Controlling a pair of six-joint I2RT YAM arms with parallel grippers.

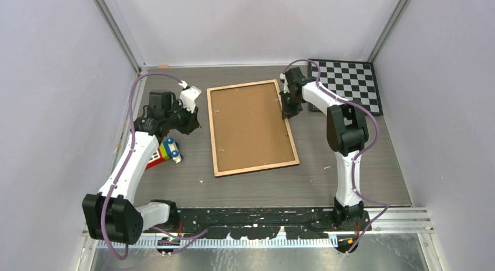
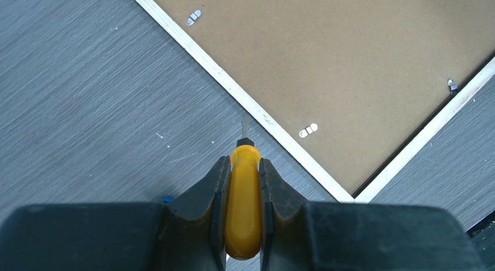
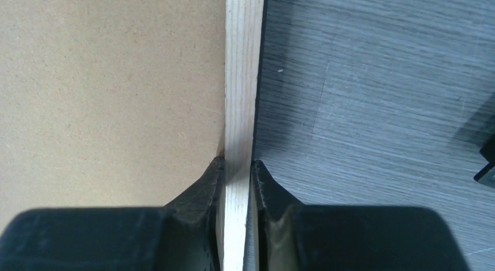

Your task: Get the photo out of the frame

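The frame (image 1: 211, 131) lies face down in the middle of the table, its brown backing board inside a light wood rim (image 2: 233, 90). The photo is hidden under that board. My left gripper (image 2: 244, 163) is shut on a yellow-handled screwdriver (image 2: 244, 207). The screwdriver's tip points at the frame's rim, close to a small metal clip (image 2: 308, 130). In the top view the left gripper (image 1: 190, 116) sits just left of the frame. My right gripper (image 1: 287, 112) is at the frame's right side, its jaws shut on the wood rim (image 3: 242, 78), one finger on the board side and one outside (image 3: 237, 163).
A black-and-white checkered board (image 1: 350, 84) lies at the back right, behind the right arm. A colourful toy (image 1: 169, 149) sits under the left arm, left of the frame. More metal clips (image 2: 193, 17) (image 2: 452, 84) sit along the backing board's edges.
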